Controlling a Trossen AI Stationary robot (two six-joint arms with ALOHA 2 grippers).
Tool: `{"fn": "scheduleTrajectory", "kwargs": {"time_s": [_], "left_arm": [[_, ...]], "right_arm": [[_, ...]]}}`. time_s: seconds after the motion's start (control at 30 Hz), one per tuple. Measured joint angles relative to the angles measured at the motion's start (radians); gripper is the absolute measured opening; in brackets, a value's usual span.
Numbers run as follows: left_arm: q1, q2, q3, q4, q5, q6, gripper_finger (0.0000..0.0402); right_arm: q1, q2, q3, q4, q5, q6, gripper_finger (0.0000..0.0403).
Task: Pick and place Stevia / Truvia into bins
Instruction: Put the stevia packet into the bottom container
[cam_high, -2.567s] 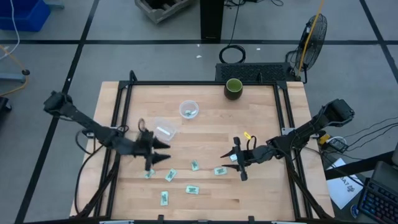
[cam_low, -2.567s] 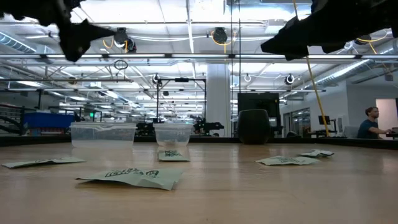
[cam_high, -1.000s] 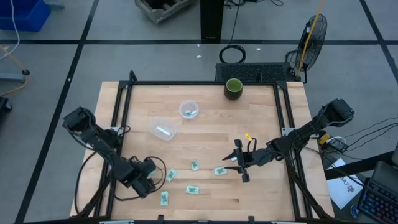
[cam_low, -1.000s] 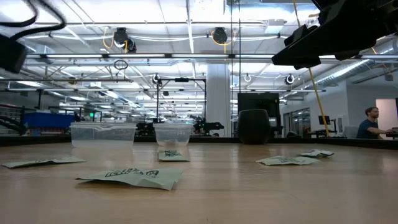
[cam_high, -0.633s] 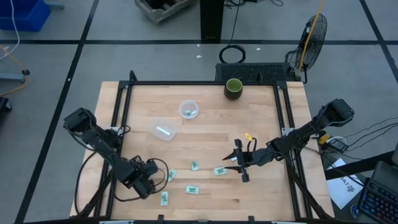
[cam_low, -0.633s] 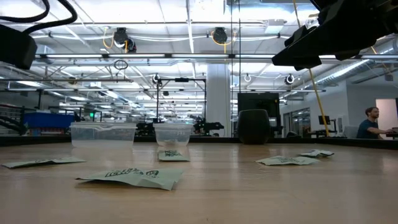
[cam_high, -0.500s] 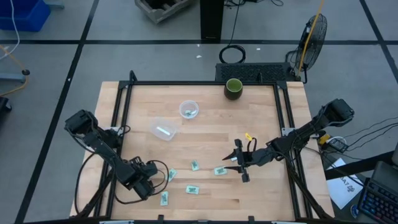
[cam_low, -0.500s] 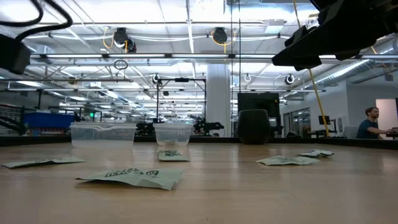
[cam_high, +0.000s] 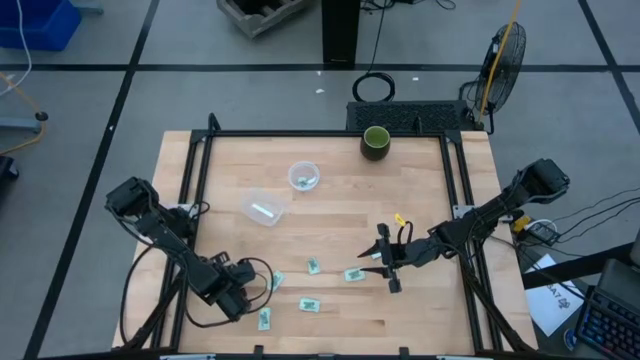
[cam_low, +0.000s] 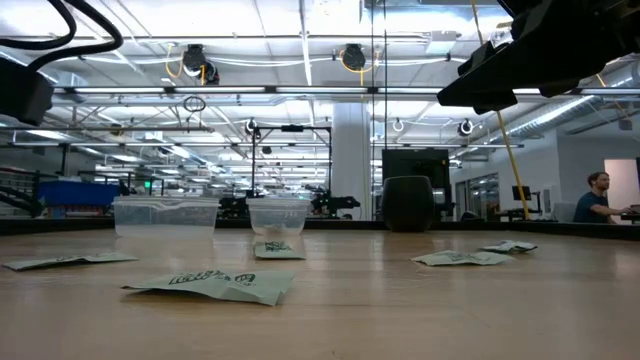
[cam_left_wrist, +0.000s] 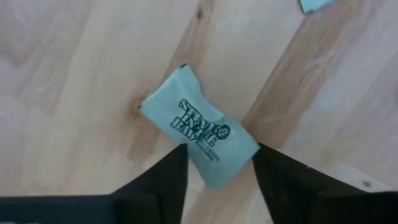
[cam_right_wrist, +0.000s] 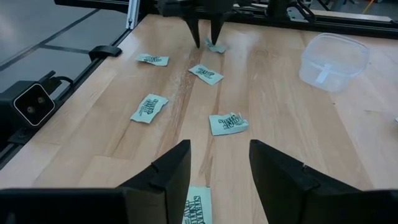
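Note:
Several white-and-green sachets lie flat on the wooden table (cam_high: 420, 200) near its front. My left gripper (cam_high: 236, 288) is open and points down over one sachet (cam_left_wrist: 198, 132); its fingers stand on either side of that sachet's end. It also shows in the right wrist view (cam_right_wrist: 207, 38). My right gripper (cam_high: 378, 268) is open and empty, well above the table beside another sachet (cam_high: 352, 274). The round clear cup (cam_high: 304, 176) holds a sachet. My left gripper's fingers (cam_left_wrist: 163, 177) come from above and straddle one end of the sachet (cam_left_wrist: 214, 168), which lies flat on the table. I cannot tell whether they touch it.
A dark green cup (cam_high: 376, 141) stands at the far edge. Loose sachets lie nearby in the high view (cam_high: 275, 283) (cam_high: 313, 266) (cam_high: 309, 305) (cam_high: 264, 319). A black frame rail (cam_high: 190, 200) runs along the table's sides. A person (cam_low: 598, 196) sits far behind the table.
My left gripper has come from beside the clear tub toward the table's near left corner and down over a sachet. In the last second it has barely moved.

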Motion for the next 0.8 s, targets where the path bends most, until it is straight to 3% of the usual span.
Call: {"fn": "scheduleTrajectory", "kwargs": {"time_s": [0.23,0.6,0.8], "left_arm": [[0.002,0.001,-0.002,-0.006,-0.051,-0.001,0.0102],[0.032,0.002,-0.004,-0.008,-0.099,0.033,0.0016],[0.076,-0.025,-0.005,-0.007,-0.215,0.085,0.0019]], "right_arm": [[0.000,0.000,-0.004,0.007,0.000,0.000,0.0155],[-0.012,0.000,-0.129,0.248,-0.002,0.006,0.0155],[-0.012,0.000,-0.130,0.262,-0.003,-0.003,0.0155]]}}
